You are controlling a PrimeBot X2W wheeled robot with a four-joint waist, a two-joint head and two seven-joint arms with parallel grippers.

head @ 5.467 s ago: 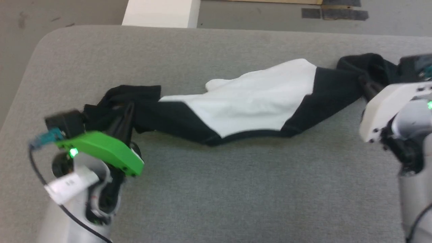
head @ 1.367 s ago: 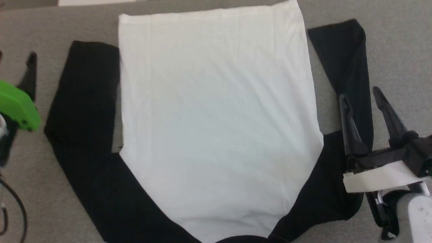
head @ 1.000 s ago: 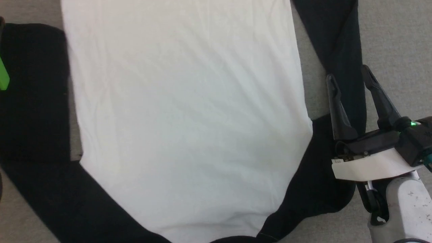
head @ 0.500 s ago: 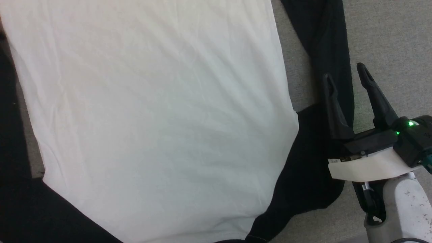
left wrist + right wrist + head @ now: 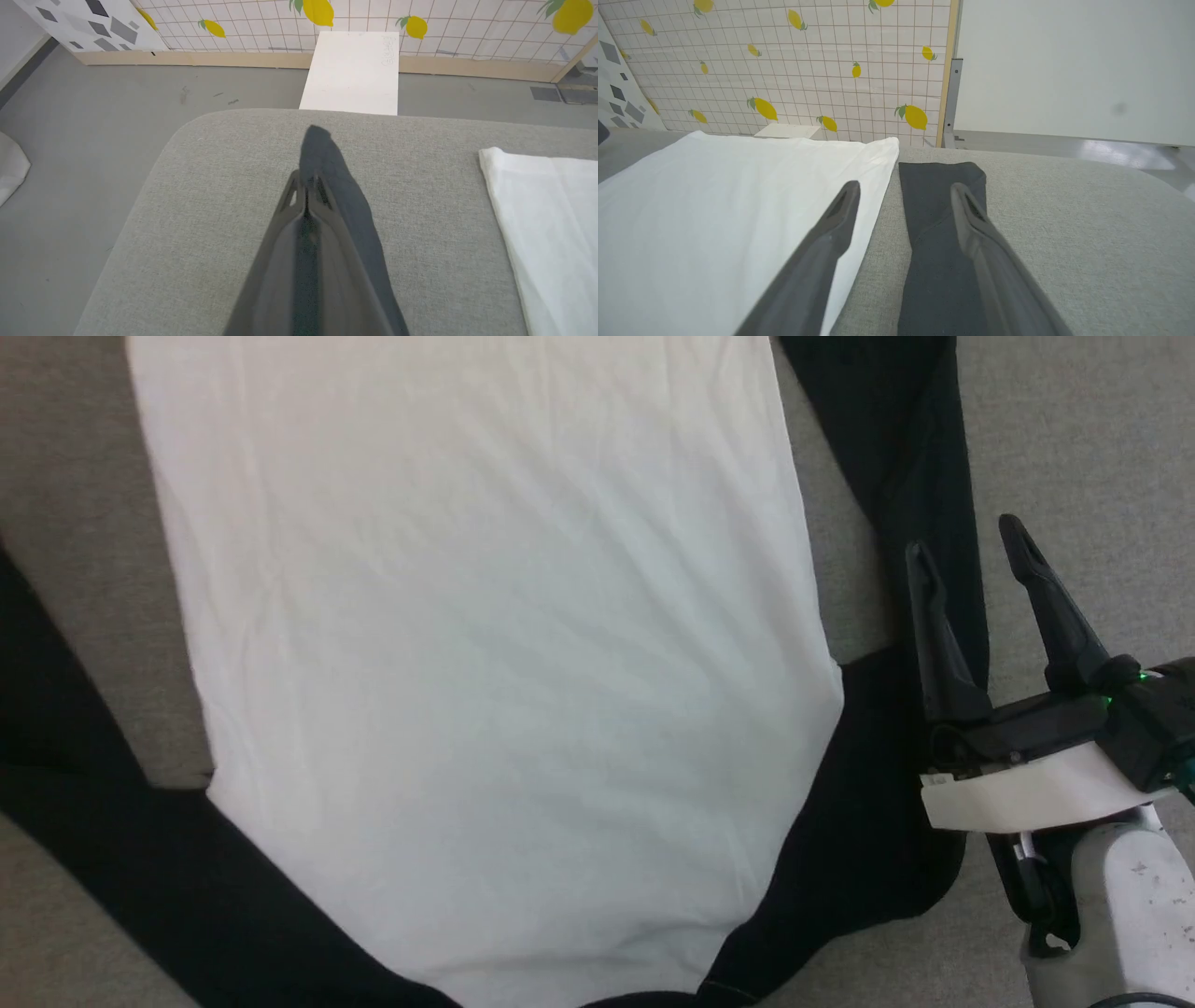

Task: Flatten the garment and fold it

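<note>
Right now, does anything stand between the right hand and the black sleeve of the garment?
Nothing visible does. The right hand is open, with its fingers to either side of the black sleeve, which lies flat on the grey cushion beside the white body of the garment. Whether the fingers touch it, I cannot tell.
</note>
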